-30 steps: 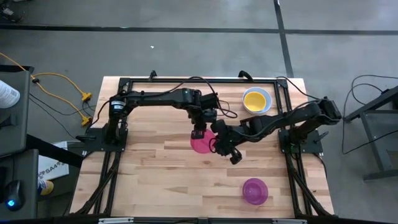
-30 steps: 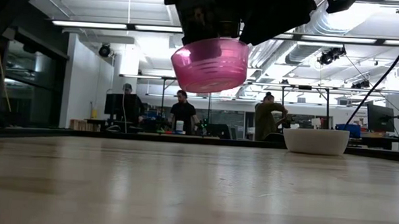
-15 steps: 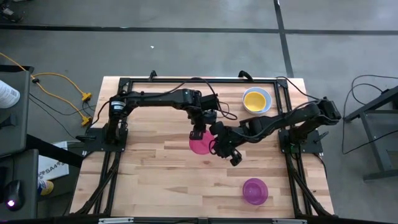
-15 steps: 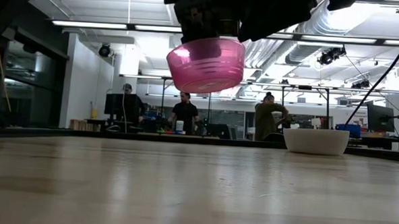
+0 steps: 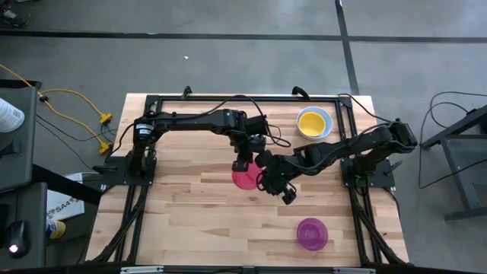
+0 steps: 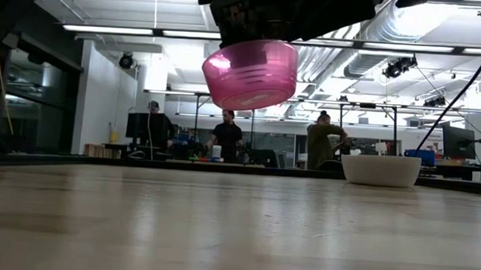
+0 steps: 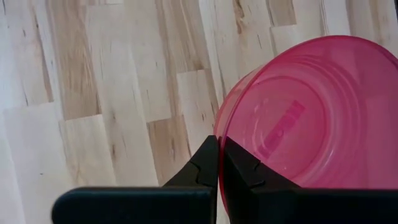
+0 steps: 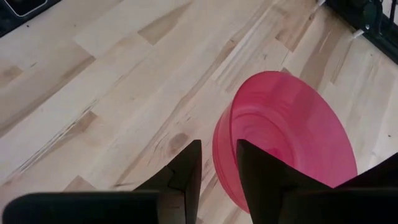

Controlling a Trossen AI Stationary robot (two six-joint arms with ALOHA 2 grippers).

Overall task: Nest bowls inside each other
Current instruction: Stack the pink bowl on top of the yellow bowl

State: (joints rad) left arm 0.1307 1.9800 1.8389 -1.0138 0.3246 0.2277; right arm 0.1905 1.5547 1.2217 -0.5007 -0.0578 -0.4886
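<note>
Pink-red bowl (image 6: 250, 73) is held off the table (image 5: 190, 221) near centre, rim pinched by closed left gripper (image 7: 218, 163). Right gripper (image 8: 214, 168) straddles rim on the opposite side w/ fingers apart; contact can't be confirmed. Yellow bowl (image 5: 313, 122) is nested in blue bowl (image 5: 326, 120) at back right; purple bowl (image 5: 312, 233) sits front right.

- The high view looks straight down from well above, taking in the whole surface (image 5: 190, 221) and the floor around it.
- The low view sits at surface height, facing level across into the room.
- Both wrist views look down closely at the wood past their own fingers.
- All four share the pink bowl (image 5: 245, 176) (image 6: 250, 73) (image 7: 311, 118) (image 8: 286, 137).
</note>
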